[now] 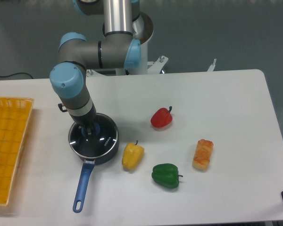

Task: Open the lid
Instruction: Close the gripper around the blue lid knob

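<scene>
The lid (100,139), a clear glass disc with a thin metal rim, lies flat on the dark blue saucepan (111,149) at the table's left-centre. My gripper (89,131) points straight down at the lid's middle. Its dark fingers (87,128) stand close on either side of the blue centre knob and appear shut on it. The wrist hides most of the knob. The saucepan's long blue handle (82,185) points toward the table's front edge.
A yellow pepper (132,156) lies just right of the saucepan. A green pepper (166,175), a red pepper (161,117) and an orange bread-like piece (203,154) lie further right. A yellow basket (8,141) stands at the left edge.
</scene>
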Robot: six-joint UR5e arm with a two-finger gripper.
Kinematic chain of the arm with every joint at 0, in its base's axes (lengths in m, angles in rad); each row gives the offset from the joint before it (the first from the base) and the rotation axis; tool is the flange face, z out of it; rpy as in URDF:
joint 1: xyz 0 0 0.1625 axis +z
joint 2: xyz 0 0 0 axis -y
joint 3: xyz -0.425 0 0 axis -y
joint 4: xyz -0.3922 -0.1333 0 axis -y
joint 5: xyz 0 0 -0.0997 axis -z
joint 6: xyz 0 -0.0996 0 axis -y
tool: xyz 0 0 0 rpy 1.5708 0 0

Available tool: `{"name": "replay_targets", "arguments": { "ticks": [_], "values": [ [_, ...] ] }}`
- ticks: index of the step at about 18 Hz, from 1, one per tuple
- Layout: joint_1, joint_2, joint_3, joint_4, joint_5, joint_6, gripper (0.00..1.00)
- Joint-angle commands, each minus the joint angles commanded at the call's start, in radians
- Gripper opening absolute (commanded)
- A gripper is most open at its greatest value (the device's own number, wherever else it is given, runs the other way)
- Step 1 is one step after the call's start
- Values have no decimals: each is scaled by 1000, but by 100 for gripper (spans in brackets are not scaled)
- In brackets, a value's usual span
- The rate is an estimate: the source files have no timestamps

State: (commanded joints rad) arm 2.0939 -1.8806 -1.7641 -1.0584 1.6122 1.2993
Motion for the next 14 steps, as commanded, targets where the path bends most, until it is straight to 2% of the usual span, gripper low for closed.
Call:
{"name": "replay_targets", "arguments": {
  "ticks": [6, 14],
  "values": [
    [0, -6, 0, 2, 0, -5, 82],
    [0, -12, 8, 0, 2, -11, 71]
  ]
}}
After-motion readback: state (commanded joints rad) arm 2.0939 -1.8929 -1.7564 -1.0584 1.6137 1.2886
